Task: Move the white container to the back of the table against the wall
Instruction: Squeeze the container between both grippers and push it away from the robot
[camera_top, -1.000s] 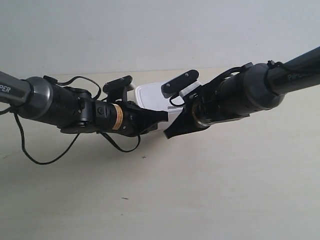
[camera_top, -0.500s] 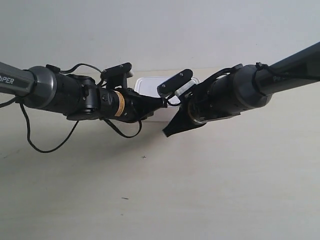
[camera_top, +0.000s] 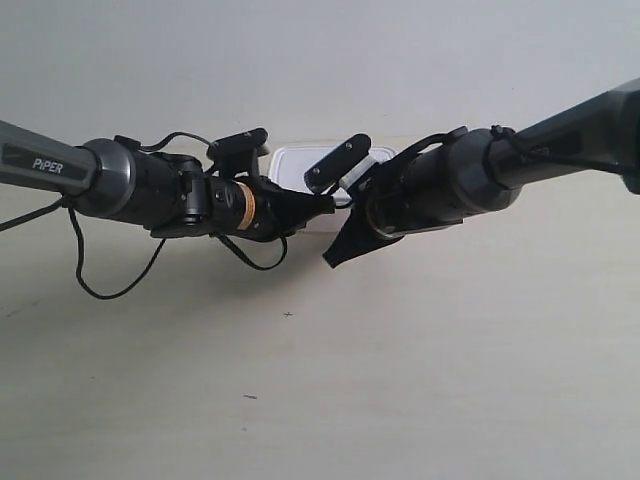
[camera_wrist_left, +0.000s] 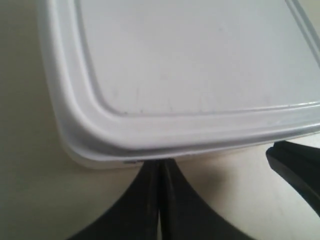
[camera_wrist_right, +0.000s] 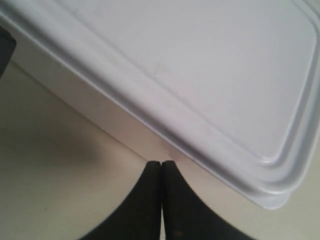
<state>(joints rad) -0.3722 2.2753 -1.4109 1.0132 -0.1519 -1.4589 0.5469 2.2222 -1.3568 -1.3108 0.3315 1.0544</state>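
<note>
entry — container: white, lidded, flat on the table, at the far edge close under the wall. compared with a second ago it sits farther back and shows smaller in the exterior view. the strip of table between it and the wall has shrunk to almost nothing. whether its far side touches the wall i cannot tell.

left gripper: fingers pressed together, holding nothing. tips butted against the container's side just under the lid rim, near a rounded corner.

right gripper: likewise clenched and empty. tips against the side wall below the lid rim, towards another corner.

arms: the arm at the exterior view's left and the arm at the exterior view's right have both reached farther out over the last second, converging on the container's near side like a wedge.

reading: a two-point shove, not a carry — the container has been slid back across the table, and i judge the job nearly done. what looks left is a short last push until the far side meets the wall, kept even on both tips so the container does not yaw, and then both grippers backed off.

risk: my tips sit low under an overhanging rim. pressing on once the container is against the wall could tilt it or pry at the lid.
</note>
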